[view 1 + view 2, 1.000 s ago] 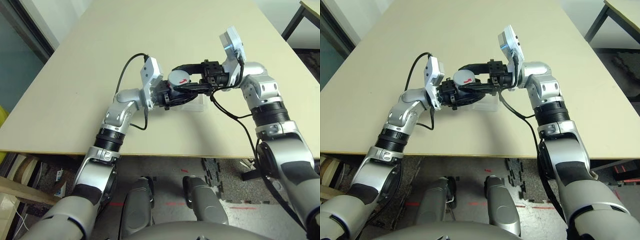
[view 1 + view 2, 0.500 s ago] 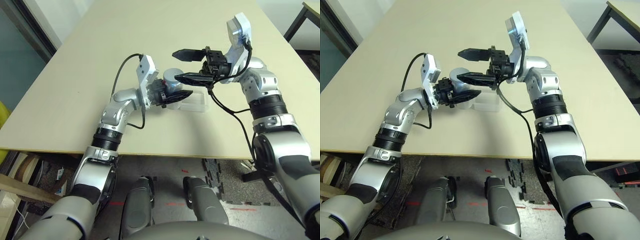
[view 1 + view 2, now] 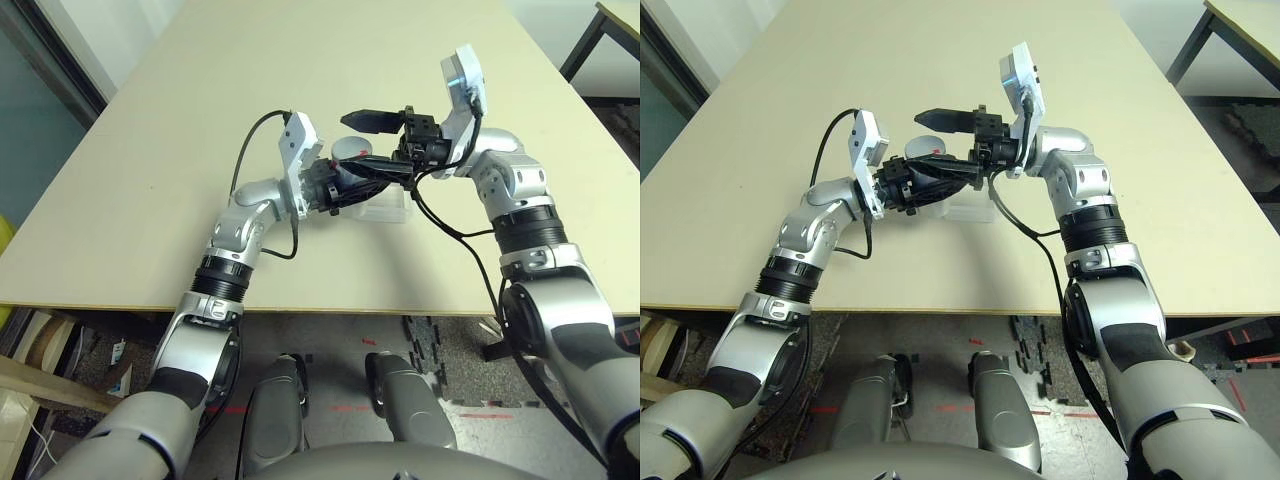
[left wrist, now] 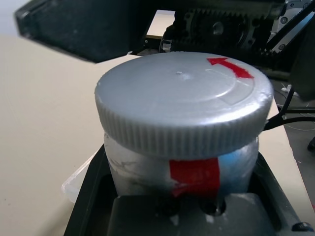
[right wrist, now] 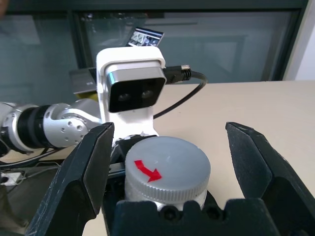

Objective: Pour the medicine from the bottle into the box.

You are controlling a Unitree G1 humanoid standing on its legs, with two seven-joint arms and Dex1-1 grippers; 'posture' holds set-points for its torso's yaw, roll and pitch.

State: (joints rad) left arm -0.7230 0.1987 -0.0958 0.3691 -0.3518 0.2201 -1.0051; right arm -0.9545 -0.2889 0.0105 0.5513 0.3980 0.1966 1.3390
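- Bottle [image 4: 182, 162]: silvery-white cylinder, held above the bench [image 3: 150, 150] just over the box [image 3: 385, 210], clamped at its body in the left end effector [image 3: 335, 190].
- Cap [image 5: 167, 169]: round, grey, ribbed rim, seated on the bottle; a red arrow is printed on its top face.
- Markings: red patch on the bottle's side under the cap; no legible writing.
- Right end effector [image 5: 170, 162]: fingers [image 5: 86, 172] spread wide, one each side of the cap, not touching it.
- Box: clear frosted plastic, resting on the bench beneath both end effectors.
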